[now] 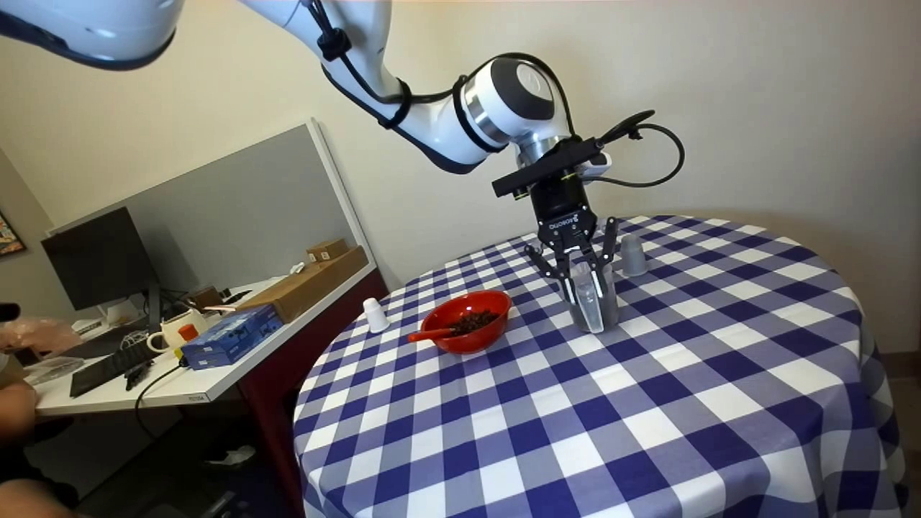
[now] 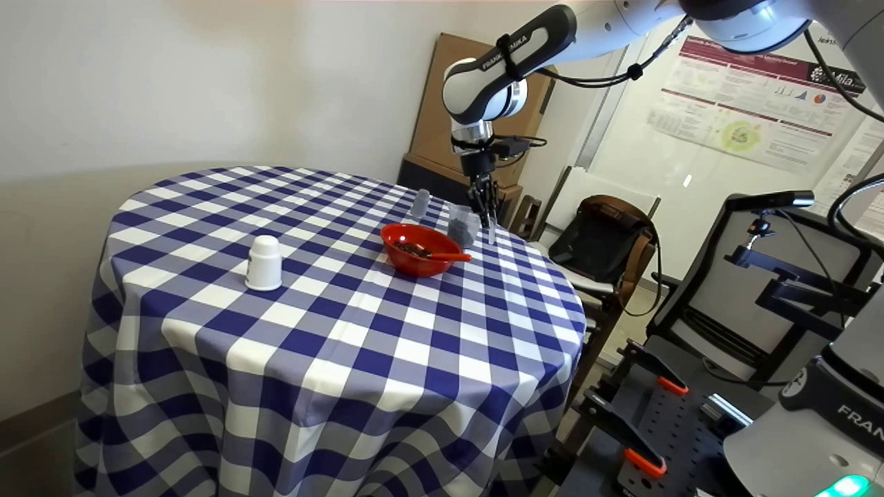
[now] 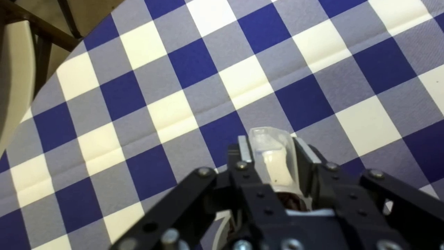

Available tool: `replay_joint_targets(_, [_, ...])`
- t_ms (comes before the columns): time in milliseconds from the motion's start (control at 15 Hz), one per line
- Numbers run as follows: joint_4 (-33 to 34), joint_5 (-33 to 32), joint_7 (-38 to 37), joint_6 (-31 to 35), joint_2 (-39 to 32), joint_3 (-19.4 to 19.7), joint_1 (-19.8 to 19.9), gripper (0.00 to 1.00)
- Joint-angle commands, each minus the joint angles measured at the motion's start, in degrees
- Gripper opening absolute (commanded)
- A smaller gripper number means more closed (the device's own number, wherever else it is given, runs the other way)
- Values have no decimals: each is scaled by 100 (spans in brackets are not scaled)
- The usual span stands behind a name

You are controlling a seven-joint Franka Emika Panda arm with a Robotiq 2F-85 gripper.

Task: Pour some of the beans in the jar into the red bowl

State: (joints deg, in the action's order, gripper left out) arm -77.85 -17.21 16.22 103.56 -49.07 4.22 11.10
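Observation:
The jar [image 1: 610, 311] is see-through and stands on the checked cloth, also in an exterior view [image 2: 460, 229], with a greyish-dark mass inside. In the wrist view, dark reddish beans [image 3: 293, 201] show behind my fingers. My gripper [image 1: 584, 291] points down at the jar's side. Its pads lie against both sides of a translucent handle-like part [image 3: 274, 159] that looks joined to the jar. Much of the jar is hidden by the gripper in the wrist view. The red bowl [image 1: 466, 344], also in an exterior view [image 2: 414, 265], holds dark bits and a red spoon [image 1: 432, 334].
A slim translucent cup [image 1: 633, 255] stands close to the jar, also in an exterior view [image 2: 420, 203]. A white cup [image 1: 375, 315] stands beyond the bowl, also in an exterior view [image 2: 264, 264]. A wall borders the round table; a chair [image 3: 20, 69] stands at its edge.

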Motion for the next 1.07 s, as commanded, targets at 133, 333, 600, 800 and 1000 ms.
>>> replay_joint_targets(133, [138, 197, 65, -50, 75, -17, -18, 82])
replay_joint_targets(333, [-231, 272, -12, 39, 581, -91, -80, 99])
replay_joint_targets(600, [-870, 625, -377, -32, 1505, -216, -280, 100])
replay_joint_targets(800, [-1536, 940, -690, 25, 2304, -315, -458, 100])
replay_joint_targets(1000, [-2279, 1001, -1041, 192, 3106, -335, -684, 100])
